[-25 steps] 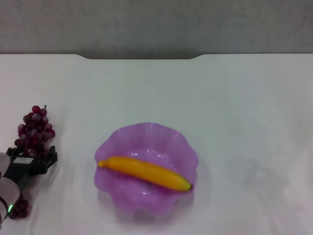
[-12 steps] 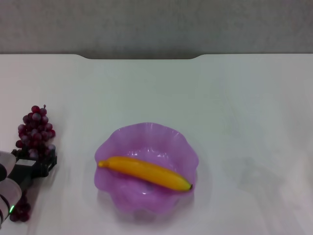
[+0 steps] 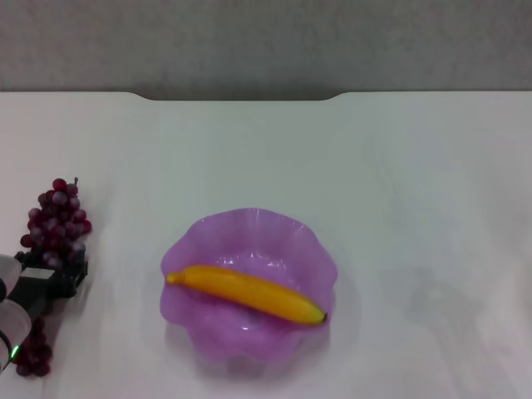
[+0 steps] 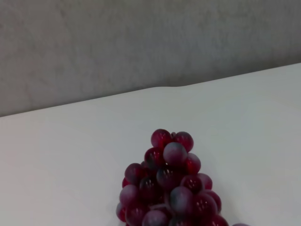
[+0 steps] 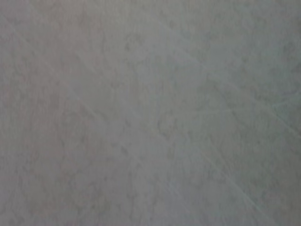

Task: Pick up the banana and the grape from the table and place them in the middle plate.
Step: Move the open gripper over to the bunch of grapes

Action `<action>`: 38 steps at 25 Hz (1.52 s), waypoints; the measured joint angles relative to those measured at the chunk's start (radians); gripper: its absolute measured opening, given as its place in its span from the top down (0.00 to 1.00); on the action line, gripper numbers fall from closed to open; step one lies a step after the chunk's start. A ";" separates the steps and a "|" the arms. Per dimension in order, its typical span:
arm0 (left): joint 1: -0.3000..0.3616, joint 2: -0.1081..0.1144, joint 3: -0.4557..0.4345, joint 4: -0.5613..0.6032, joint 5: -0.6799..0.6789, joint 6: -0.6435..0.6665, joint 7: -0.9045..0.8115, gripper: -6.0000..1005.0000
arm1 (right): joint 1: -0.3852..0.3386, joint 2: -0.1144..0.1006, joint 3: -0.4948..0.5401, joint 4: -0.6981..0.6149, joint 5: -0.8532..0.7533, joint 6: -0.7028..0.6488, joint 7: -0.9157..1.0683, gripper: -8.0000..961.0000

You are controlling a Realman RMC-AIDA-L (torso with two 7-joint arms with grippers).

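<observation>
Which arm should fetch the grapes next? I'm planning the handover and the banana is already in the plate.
Left, probably. The left gripper is already over the grape at the table's left edge, left of the middle plate holding the banana. The right arm is out of view.

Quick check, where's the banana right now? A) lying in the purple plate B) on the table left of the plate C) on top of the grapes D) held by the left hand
A: in the head view the banana lies across the inside of the middle plate, while the grape is on the table at the far left under the left hand.
</observation>
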 joint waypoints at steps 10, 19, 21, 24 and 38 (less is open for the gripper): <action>-0.001 0.000 0.007 0.001 0.005 0.009 -0.001 0.40 | -0.003 0.000 0.000 0.000 0.000 0.002 0.000 0.99; -0.001 -0.001 0.003 -0.004 0.002 0.009 -0.001 0.47 | -0.001 0.000 0.000 0.003 0.000 0.003 0.000 0.99; -0.002 -0.001 0.001 -0.004 0.001 0.007 -0.003 0.48 | -0.001 0.000 0.000 0.005 0.000 0.003 0.000 0.99; -0.002 -0.001 0.000 -0.004 0.001 0.004 -0.005 0.49 | -0.001 0.000 0.000 0.005 0.000 0.003 0.000 0.99; -0.003 0.000 0.000 -0.006 0.000 0.006 -0.003 0.62 | 0.000 -0.002 0.000 0.005 0.000 0.005 0.000 0.99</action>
